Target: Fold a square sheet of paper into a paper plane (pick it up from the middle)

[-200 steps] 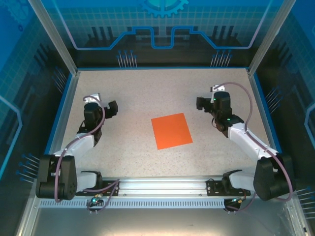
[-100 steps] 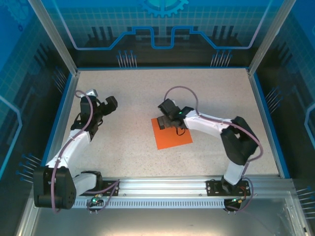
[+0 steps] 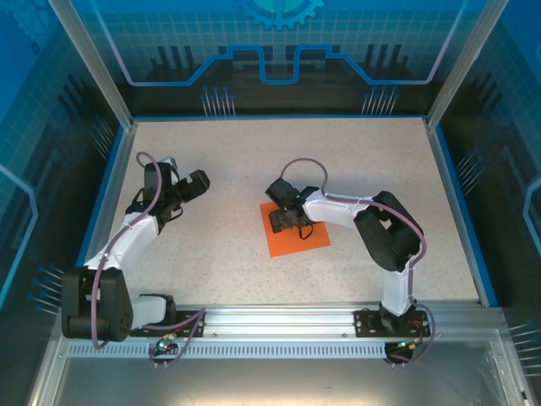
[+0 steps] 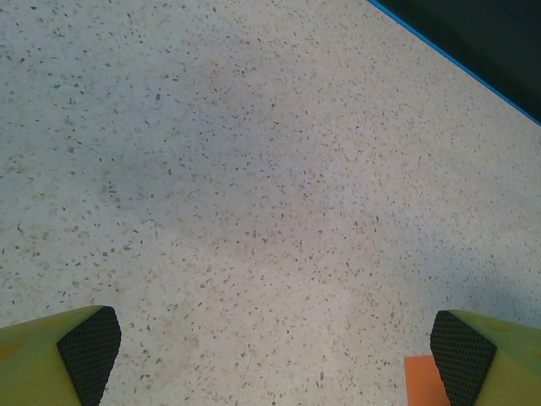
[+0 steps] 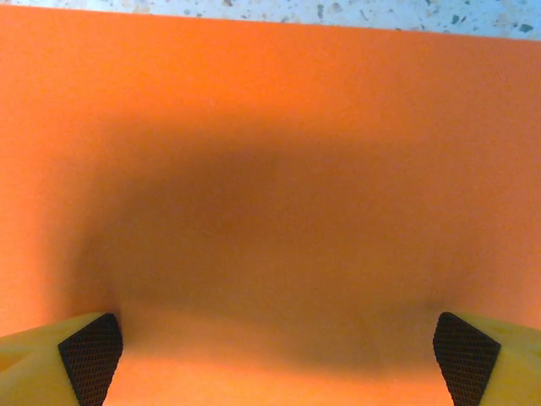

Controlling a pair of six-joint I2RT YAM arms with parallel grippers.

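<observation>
You've got speckled table (image 4: pixel 254 169) below the left gripper (image 4: pixel 275 351), its blue edge strip (image 4: pixel 456 64) ahead and to the right.

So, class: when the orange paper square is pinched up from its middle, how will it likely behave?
Probably floppy: the square sheet of paper lies dead flat on the speckled table, with no visible thickness. Likely very light, so the open right pincer over it might slide it before gripping. Pinched mid-sheet, its edges would probably droop.
</observation>
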